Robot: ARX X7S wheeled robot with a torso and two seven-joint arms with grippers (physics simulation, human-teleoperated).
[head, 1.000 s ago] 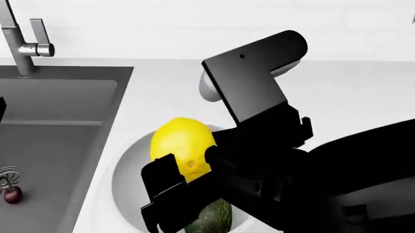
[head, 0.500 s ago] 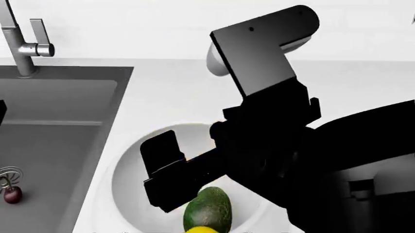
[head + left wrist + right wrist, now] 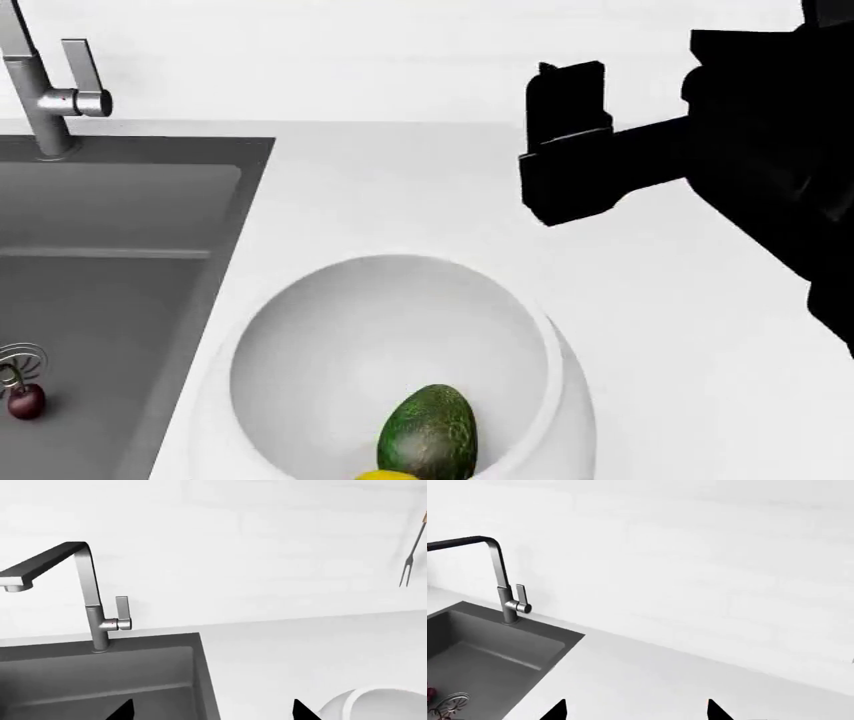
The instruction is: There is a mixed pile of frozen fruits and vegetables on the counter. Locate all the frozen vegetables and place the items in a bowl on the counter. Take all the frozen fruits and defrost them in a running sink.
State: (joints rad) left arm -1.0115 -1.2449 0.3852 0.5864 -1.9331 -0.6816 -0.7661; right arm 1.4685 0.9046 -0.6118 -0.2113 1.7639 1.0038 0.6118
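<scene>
White worktop [image 3: 400,190] fills most of the head view, with the bowl [image 3: 561,350] at lower centre holding the avocado [image 3: 430,432] and a sliver of lemon [image 3: 390,474] at the bottom edge, while the cherry [image 3: 24,401] sits by the drain in the sink [image 3: 120,290] at lower left. My right pincer [image 3: 567,150] hangs empty at upper right with its tips spread; the left pincer [image 3: 210,711] also shows spread tips and nothing between them. I judge the cherry light, hard and slick, likely to roll, so I would pinch it across its round middle rather than by the thin stem.
</scene>
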